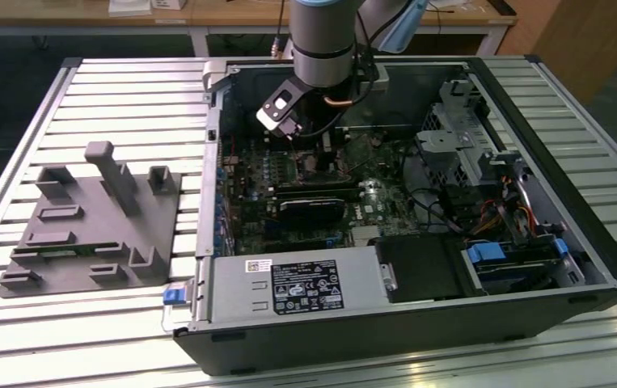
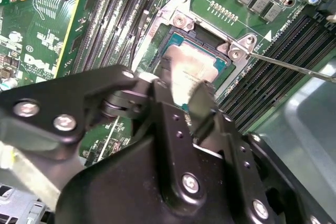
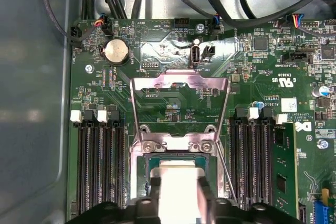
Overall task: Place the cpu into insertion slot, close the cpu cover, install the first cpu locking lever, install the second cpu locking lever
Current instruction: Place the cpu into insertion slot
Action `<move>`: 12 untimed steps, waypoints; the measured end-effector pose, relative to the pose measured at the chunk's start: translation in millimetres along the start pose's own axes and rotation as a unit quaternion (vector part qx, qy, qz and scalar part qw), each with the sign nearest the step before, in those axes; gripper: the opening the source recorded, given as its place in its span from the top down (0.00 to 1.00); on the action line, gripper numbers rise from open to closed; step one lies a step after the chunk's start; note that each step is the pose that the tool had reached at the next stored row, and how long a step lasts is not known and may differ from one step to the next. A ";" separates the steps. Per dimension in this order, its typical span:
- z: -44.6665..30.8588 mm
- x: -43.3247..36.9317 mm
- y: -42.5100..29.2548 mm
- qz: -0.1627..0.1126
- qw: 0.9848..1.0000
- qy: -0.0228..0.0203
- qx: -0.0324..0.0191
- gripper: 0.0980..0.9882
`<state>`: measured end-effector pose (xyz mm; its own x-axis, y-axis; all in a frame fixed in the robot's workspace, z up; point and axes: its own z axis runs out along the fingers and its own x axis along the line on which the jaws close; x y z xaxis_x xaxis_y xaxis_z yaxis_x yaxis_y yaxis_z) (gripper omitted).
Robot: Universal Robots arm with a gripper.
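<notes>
Claw (image 2: 182, 81) is down right on the cpu (image 2: 202, 59), which sits in the insertion slot (image 2: 181, 21) directly under its tip. Can't tell whether the claw is clamped or loose. Cpu cover (image 3: 180, 84) stands open just beyond the claw.

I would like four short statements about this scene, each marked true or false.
1. The cpu cover is closed over the cpu. False: it stands open, swung away from the insertion slot.
2. The tool is at the cpu. True.
3. The grey fixture plate lies inside the computer case. False: it lies outside, on the exterior view's left.
4. A round coin battery sits on the green board. True.
</notes>
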<state>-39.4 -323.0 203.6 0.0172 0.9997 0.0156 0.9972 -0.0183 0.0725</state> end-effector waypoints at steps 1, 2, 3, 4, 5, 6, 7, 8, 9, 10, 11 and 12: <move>0.0 0.0 0.0 0.000 1.000 0.000 0.000 0.68; -0.1 0.0 0.0 0.000 1.000 0.000 0.000 0.75; -0.1 0.0 0.0 0.000 1.000 0.000 0.000 0.75; -0.2 0.0 0.0 0.000 1.000 0.000 0.000 0.81; -0.2 0.0 0.0 0.000 1.000 0.000 0.000 0.88; -0.2 0.0 0.0 0.000 1.000 0.000 0.000 0.88; -0.3 0.0 0.0 0.000 1.000 0.000 0.000 0.94; -0.3 0.0 0.0 0.000 1.000 0.000 0.000 0.99; -0.4 0.0 0.0 0.000 1.000 0.000 0.000 0.99; -0.4 0.0 0.0 0.000 1.000 0.000 0.000 0.99; -0.5 0.0 0.0 0.000 1.000 0.000 0.000 0.99; -0.5 0.0 0.0 0.000 1.000 0.000 0.000 0.99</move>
<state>-39.4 -323.0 204.1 0.0173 0.9997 0.0156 0.9972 -0.0184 0.0725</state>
